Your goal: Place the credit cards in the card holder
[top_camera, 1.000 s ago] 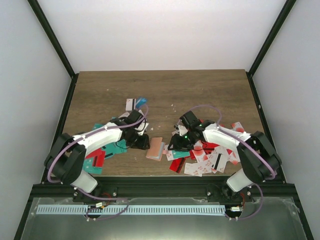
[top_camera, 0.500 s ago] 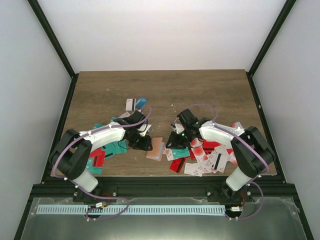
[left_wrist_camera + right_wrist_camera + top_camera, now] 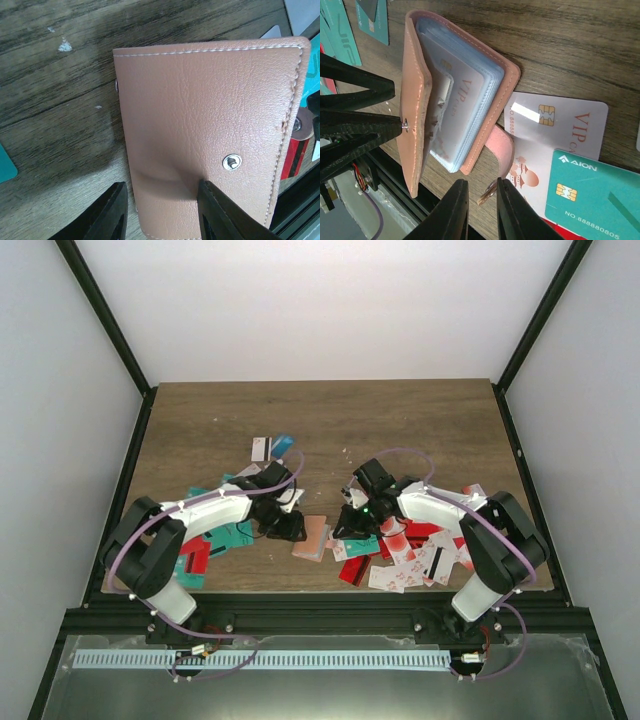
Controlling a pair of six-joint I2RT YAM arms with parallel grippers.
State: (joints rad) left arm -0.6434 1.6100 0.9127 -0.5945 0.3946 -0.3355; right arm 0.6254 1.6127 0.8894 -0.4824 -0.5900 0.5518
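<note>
The left pincer (image 3: 161, 185) touches the cover (image 3: 415, 125) of the pink holder (image 3: 210, 110). The right pincer (image 3: 481, 182) is almost closed on its strap (image 3: 501, 145). The holder sits half open on the surface (image 3: 560, 45) beside cards (image 3: 560, 125).

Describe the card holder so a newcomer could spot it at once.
On the wooden table, look near the front edge, between the left arm and right arm. The card holder lies there, left of the heaped credit cards. Unlike those thin teal, red and white cards, it is a thick salmon-pink stitched wallet with a metal snap.
</note>
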